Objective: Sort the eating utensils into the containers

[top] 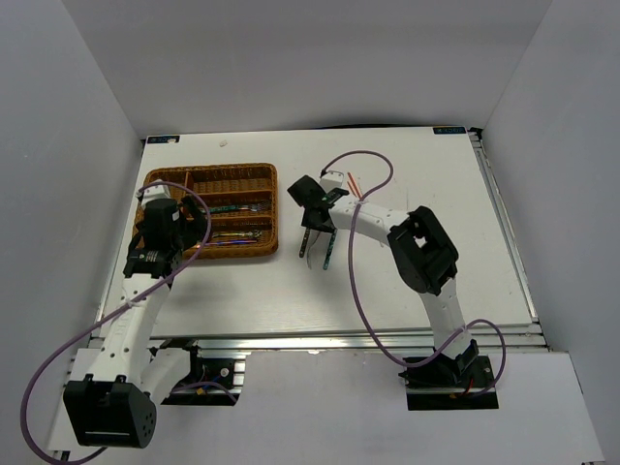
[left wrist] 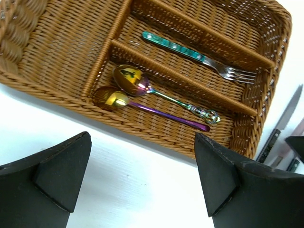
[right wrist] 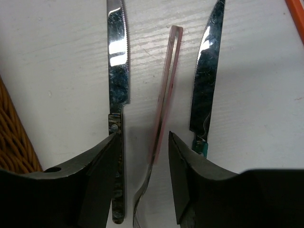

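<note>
Over on the left, the left pincer (left wrist: 142, 142) hangs spread wide above the near wall of the wicker tray (left wrist: 19, 28), nothing between its fingers. Look inside the tray: the gold-bowled spoon (left wrist: 152, 110) and the rainbow spoon (left wrist: 166, 97) lie side by side in the nearest long compartment, bowls toward the crosswise section. One compartment further back, the teal-handled fork (left wrist: 199, 54) lies alone, tines pointing the other way.

Now the right side. The right pincer (right wrist: 144, 137) is down low at the white counter (right wrist: 57, 71), just beside the tray's right end, fingers parted and straddling a slim pinkish handle (right wrist: 164, 95) that ends in tines near the wrist. It isn't pinched; there's a gap on each side. Two silver knives flank it, the left knife (right wrist: 117, 61) running under the left finger, the right knife (right wrist: 206, 80) under the other. An orange chopstick (right wrist: 295, 14) peeks in at the corner.
</note>
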Robot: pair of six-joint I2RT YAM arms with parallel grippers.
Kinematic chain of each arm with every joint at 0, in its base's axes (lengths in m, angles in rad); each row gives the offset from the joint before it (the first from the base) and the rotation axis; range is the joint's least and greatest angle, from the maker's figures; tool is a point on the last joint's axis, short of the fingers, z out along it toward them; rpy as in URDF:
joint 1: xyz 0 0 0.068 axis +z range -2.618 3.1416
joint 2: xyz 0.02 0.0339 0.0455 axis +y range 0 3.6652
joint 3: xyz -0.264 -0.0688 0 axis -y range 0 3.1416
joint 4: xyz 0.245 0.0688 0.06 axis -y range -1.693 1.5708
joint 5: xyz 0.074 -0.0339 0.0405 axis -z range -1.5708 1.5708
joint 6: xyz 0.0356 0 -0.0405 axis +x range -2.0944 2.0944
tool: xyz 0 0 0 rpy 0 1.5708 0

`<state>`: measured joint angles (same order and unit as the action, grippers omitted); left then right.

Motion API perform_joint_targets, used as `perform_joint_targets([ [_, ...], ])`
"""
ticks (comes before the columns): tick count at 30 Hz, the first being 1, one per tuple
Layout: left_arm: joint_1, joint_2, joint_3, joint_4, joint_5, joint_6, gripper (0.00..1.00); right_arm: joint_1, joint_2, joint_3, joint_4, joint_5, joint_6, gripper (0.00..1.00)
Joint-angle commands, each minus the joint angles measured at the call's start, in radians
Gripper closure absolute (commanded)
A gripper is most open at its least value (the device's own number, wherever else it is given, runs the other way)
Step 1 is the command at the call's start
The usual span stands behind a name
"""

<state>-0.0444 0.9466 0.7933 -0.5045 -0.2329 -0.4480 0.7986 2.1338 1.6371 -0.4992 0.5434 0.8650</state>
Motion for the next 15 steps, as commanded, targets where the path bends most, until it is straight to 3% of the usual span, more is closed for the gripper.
perform_joint_targets([
  [1,-0.006,0.0,-0.003,0.023,0.047,0.017,0.02,-0.01,0.006,0.02,-0.041,0.033,0.039,0.5],
  [11,-0.009,0.006,-0.002,0.024,0.06,0.02,0.02,-0.038,0.061,-0.008,0.017,-0.052,0.035,0.64],
  [15,-0.009,0.009,-0.002,0.024,0.061,0.02,0.02,-0.045,0.052,-0.039,0.027,-0.068,0.051,0.66],
])
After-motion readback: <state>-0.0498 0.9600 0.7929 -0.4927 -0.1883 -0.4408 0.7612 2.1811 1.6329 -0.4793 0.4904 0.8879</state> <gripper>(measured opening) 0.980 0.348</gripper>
